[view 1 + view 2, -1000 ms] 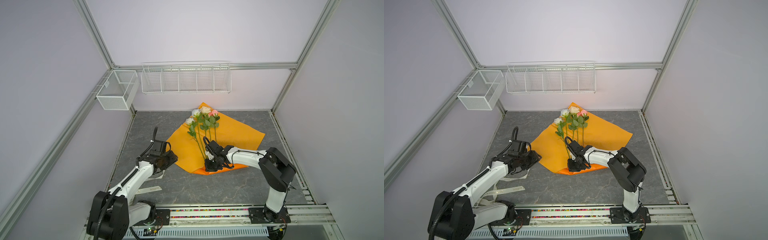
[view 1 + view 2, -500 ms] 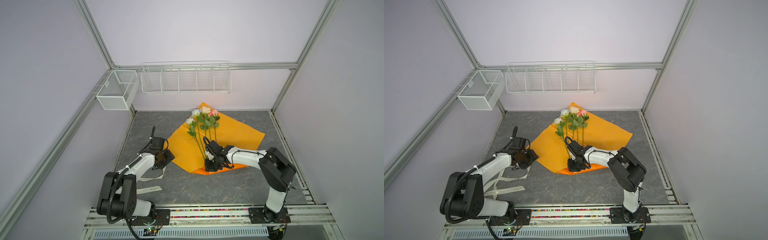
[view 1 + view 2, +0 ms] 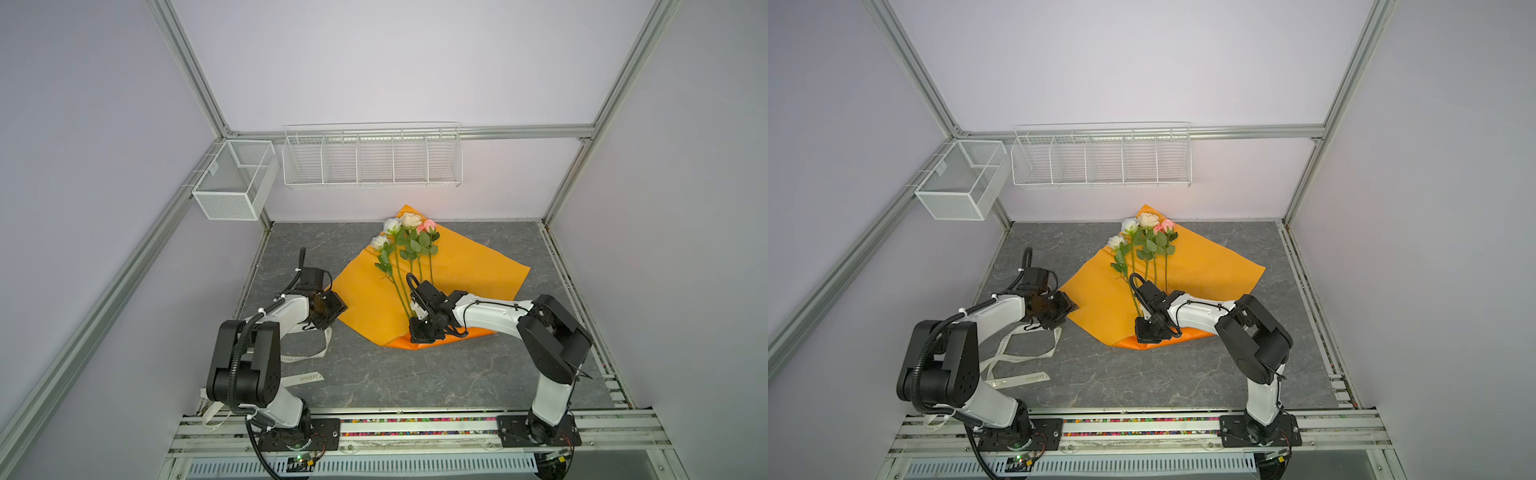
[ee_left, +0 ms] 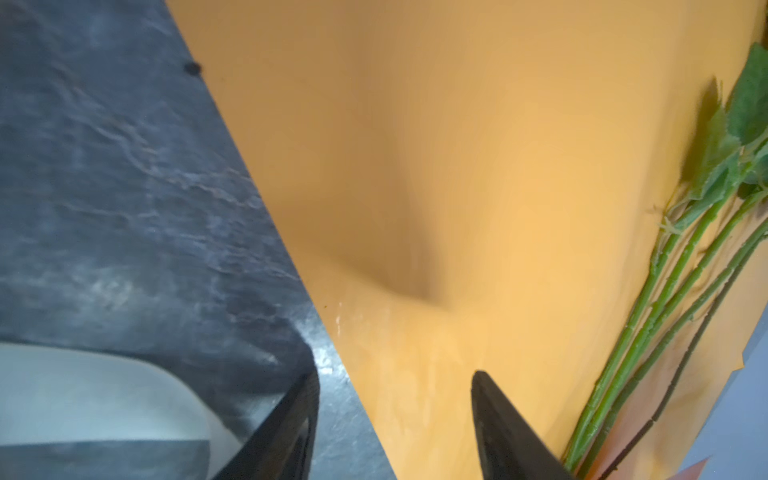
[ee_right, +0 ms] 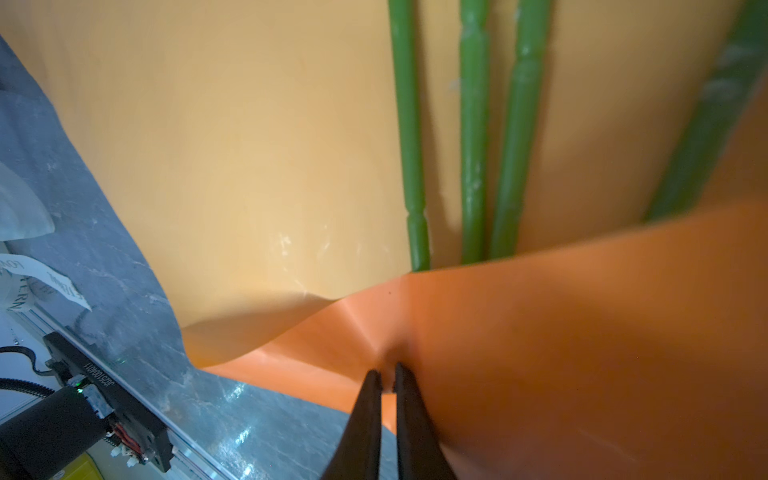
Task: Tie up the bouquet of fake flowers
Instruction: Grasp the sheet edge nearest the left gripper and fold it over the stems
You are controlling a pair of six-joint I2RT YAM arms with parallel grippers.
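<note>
Standing by the grey marbled table [image 3: 395, 374], I am seeing the left arm [image 3: 286, 311] sitting differently from a second ago. Its shoulder link was lying low and stretched out then. Now it is standing up over its base with the elbow folded, while the left gripper [image 3: 334, 305] is staying near the left corner of the orange paper [image 3: 469, 270]. The right arm [image 3: 490, 318] is not shifting, and neither are the paper or the flowers.

The paper is lying spread open in the middle of the table, its near edge folded up in a darker orange. The bouquet of fake flowers [image 3: 409, 245] is lying loose on top of it, unwrapped and untied. Its white, cream and pink heads are pointing toward the back wall with green leaves below them. The thin stems [image 5: 473, 124] are running side by side down under the folded flap. A cream ribbon [image 3: 305, 378] with printed lettering is trailing on the table beside the left arm.

The left gripper's fingers [image 4: 494, 415] are standing spread, one over bare table and one over paper, with the paper's edge running between them. The right gripper [image 5: 386, 370] is pinching the folded flap, its fingers pressed almost together.
</note>
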